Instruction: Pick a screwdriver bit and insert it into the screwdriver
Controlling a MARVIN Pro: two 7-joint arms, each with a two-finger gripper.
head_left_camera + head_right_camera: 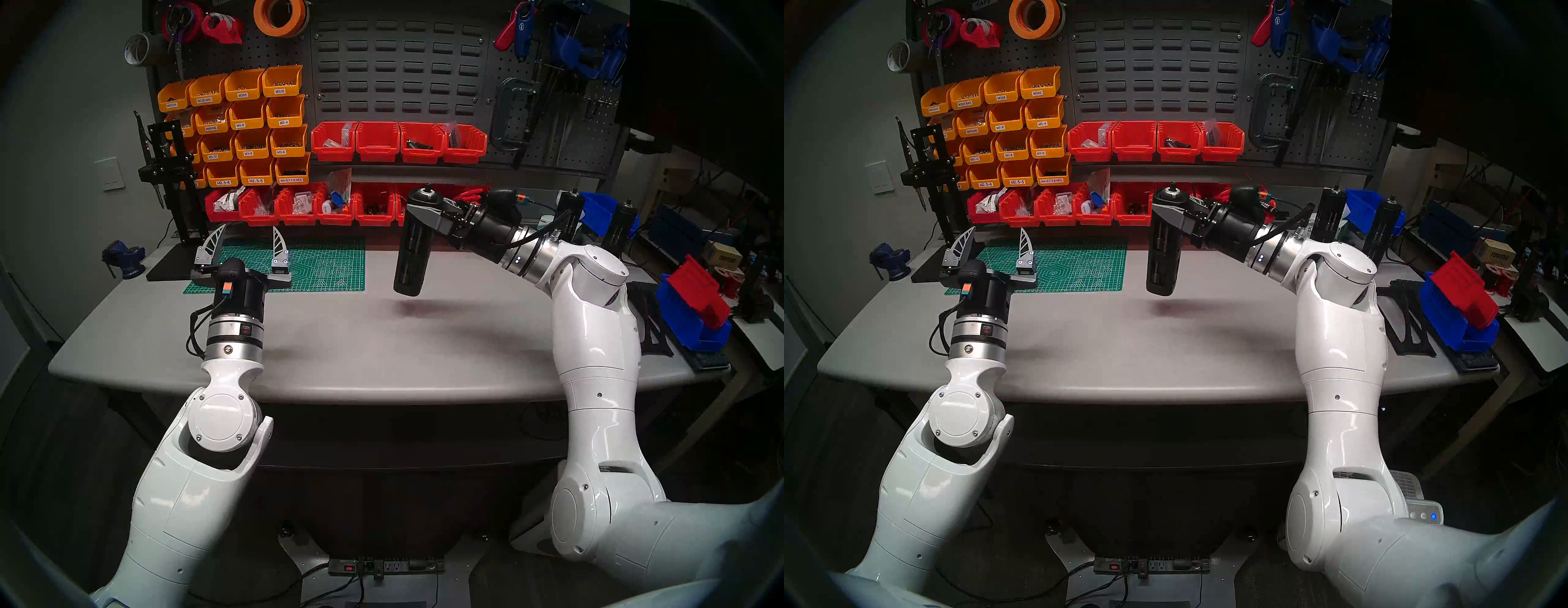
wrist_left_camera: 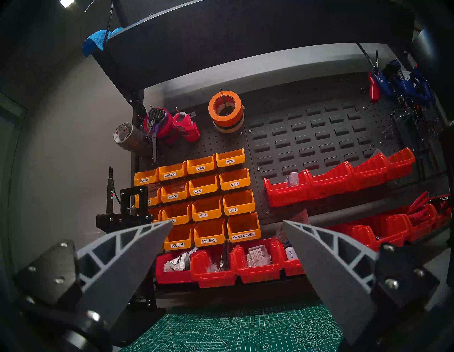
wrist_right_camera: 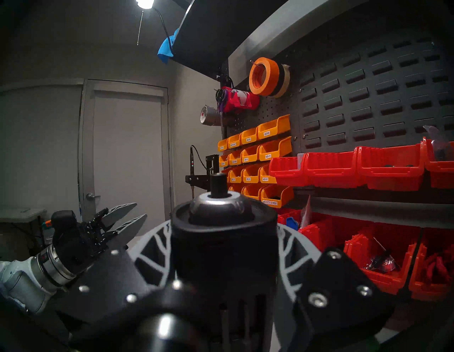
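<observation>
Right hand (image 1: 426, 212) clamps the screwdriver (image 1: 413, 244) upright above the table (image 1: 382, 339); at nine o'clock, left hand (image 1: 244, 248) gapes empty; bit unpicked.

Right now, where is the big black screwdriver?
In the head views, the screwdriver hangs upright above the grey table, held near its top by the right gripper, just right of the green mat.

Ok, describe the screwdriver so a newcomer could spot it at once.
Start at the grey workbench and look above its middle, right of the green cutting mat. There the right gripper holds the screwdriver upright in the air, jaws closed on its top end. Unlike two similar black cylinders standing far right, it is off the bench, slotted down its side.
</observation>
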